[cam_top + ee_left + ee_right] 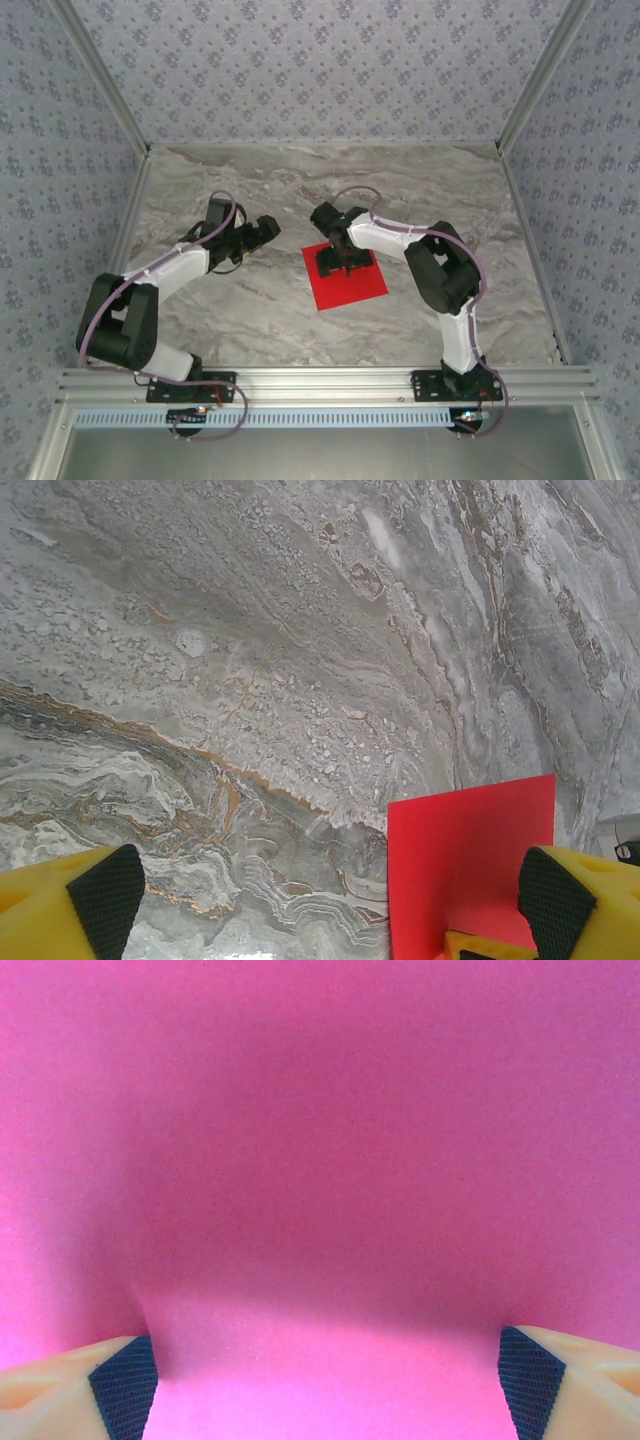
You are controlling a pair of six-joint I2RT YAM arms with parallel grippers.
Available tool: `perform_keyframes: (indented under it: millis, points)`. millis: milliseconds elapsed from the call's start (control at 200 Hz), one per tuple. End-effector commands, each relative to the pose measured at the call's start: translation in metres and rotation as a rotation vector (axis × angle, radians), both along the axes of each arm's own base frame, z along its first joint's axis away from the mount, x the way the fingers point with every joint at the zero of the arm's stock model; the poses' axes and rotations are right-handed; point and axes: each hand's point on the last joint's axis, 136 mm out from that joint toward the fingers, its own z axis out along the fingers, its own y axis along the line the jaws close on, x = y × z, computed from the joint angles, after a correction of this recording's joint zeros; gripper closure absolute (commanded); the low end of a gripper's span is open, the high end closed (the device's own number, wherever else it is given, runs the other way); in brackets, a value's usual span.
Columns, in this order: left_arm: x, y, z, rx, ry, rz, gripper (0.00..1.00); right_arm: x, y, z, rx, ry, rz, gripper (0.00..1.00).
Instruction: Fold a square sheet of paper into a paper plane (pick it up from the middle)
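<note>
Top external view: a grey marble table [420, 190] is boxed in by patterned walls, with 2 robot arms bolted at its near edge. The square sheet of paper [352, 292], bright red and unfolded, lies flat near the middle of the table. It sits slightly toward the near edge and is turned a little off square. The right gripper [341, 262] points down onto the sheet's far half, close to its centre, which fits the instruction to lift it from the middle. The left gripper [263, 232] hangs above bare marble just left of the sheet and apart from it, probably held ready to help once the paper rises.

Left wrist view: 2 yellow fingers with black pads [105, 900] sit at the bottom corners, spread wide, with marble and some of the red sheet in view between them. Part of the red sheet enters at lower right, flat on the table and not touched by this gripper.

Right wrist view: red paper spans the picture, tinted pink at this close range. 2 pale fingers with dark pads [125, 1385] stand far apart at the bottom corners. They are released, and the paper lies between them rather than pinched. A faint dimple beside the pad at the picture's left suggests the tips press on the sheet. I judge that closing from here would raise a ridge to grasp. No fold shows yet, so folding has not begun.
</note>
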Motion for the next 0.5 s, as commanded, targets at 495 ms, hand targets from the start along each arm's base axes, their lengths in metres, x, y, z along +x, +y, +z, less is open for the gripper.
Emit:
perform_keyframes:
  millis: [495]
  points:
    - [0.005,-0.005,0.004,0.002,-0.011,-0.003,0.01,-0.005,-0.023,-0.009,-0.003,0.023,-0.055,0.14]
